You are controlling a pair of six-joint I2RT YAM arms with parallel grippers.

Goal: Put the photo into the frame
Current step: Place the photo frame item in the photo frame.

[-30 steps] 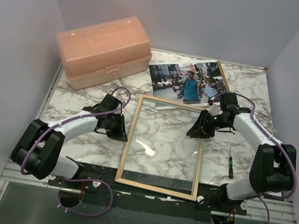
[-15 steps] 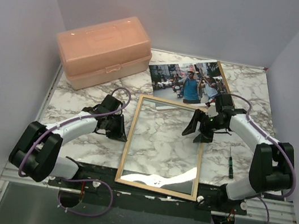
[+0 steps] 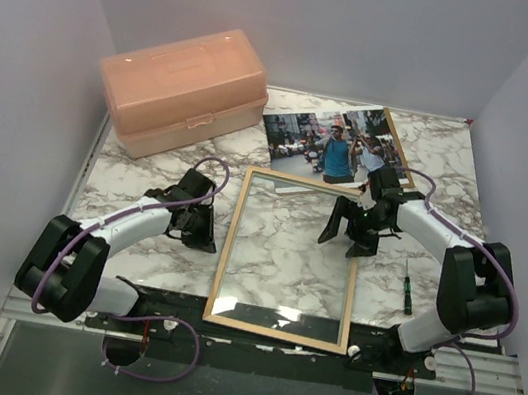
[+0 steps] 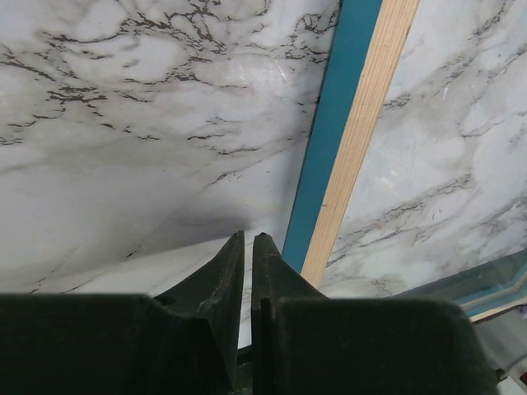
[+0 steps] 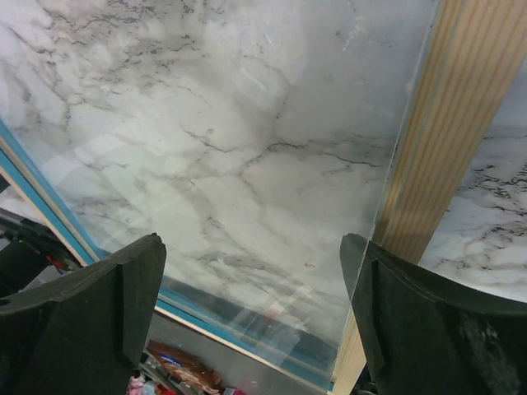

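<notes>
My R hand (image 3: 344, 236) is released, fingers spread wide, hanging low over the upper right part of the frame (image 3: 224, 252). In the wrist view one finger sits above the glass (image 5: 247, 140) and the other over the wood rail. My L hand (image 3: 206, 231) is clenched w/ nothing between the fingers I can see, tips just beside the frame's left rail, not touching as far as I can tell. The frame lies flat mid-counter, wood side up, blue face down, w/ the glass lying in it. The photo (image 3: 333, 146) is face up at the back, its near edge under the frame's far rail, resting partly on a brown board (image 3: 396, 139). So it's not in yet, and fetching it is prob. the next job. Risks: the print is thin and flat, so if I pinch at it I may crease it or drag the board along too. If R hand drops straight down from here, a fingertip lands on the glass and could smear, shift or crack it. Neither hand grips the frame, so it can skid on the smooth counter (image 3: 134, 186) once I push the print in. The print also needs turning face down, b/c the frame's back is up; skip that and the pic shows the wrong way. Count: 1 frame, 1 glass, 1 photo, 1 board, 1 pink box (image 3: 186, 88) back left, 1 small screwdriver (image 3: 409, 288) at right, 2 hands.
</notes>
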